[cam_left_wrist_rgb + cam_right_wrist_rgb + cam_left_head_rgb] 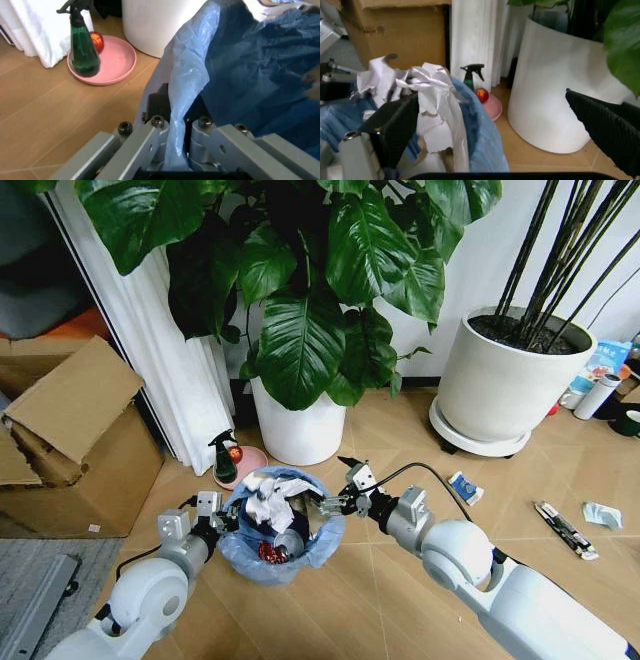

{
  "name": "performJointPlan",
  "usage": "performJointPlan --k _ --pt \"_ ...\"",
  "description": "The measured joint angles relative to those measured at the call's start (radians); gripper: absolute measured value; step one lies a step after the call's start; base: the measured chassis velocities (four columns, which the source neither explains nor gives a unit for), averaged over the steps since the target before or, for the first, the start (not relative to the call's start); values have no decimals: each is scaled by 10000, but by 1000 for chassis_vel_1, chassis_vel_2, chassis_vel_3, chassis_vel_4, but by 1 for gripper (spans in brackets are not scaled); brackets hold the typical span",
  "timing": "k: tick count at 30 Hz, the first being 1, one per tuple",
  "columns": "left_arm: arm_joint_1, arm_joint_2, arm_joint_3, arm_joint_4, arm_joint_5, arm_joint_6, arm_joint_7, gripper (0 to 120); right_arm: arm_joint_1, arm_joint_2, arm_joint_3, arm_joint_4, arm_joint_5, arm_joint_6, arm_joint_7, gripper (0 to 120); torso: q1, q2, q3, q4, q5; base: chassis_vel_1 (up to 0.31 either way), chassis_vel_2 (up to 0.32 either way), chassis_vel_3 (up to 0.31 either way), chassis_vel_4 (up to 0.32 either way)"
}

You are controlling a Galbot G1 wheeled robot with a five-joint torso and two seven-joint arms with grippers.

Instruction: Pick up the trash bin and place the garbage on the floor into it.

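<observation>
Now our left gripper (222, 515) pinches the trash bin (280, 565) at its slippery bag-lined rim; right gripper (335, 502) spread beside.

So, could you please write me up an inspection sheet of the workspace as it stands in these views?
Surface: floor, light herringbone boards.
Job's things: trash bin with blue liner stands on the floor, holding crumpled white paper and a red item. Garbage left on the floor: blue-white wrapper, dark wrapper, pale wad.
Clutter: green spray bottle on a pink dish; cardboard boxes.
Grippers: left gripper shut on the bin's liner rim; right gripper open at the opposite rim, beside the paper.
Cables: black cable looping over the right arm.
Surroundings: two white plant pots, curtain, wall.
</observation>
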Motion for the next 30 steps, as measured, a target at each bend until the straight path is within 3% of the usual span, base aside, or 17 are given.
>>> performJointPlan --k 13,22,30 --pt "-57 -253 156 62 146 -107 31 0 275 280 -783 -676 -17 101 218 100 0 0 0 1 0 0 0 0 0" --pt "-79 -286 -50 105 153 -142 85 0 -138 -238 140 -207 90 163 199 100 0 0 0 -1 -2 0 0 0 0" --pt "97 -490 -200 167 688 -241 147 0 -532 -12 1150 227 331 -145 917 100 0 0 0 2 -1 0 0 0 0"
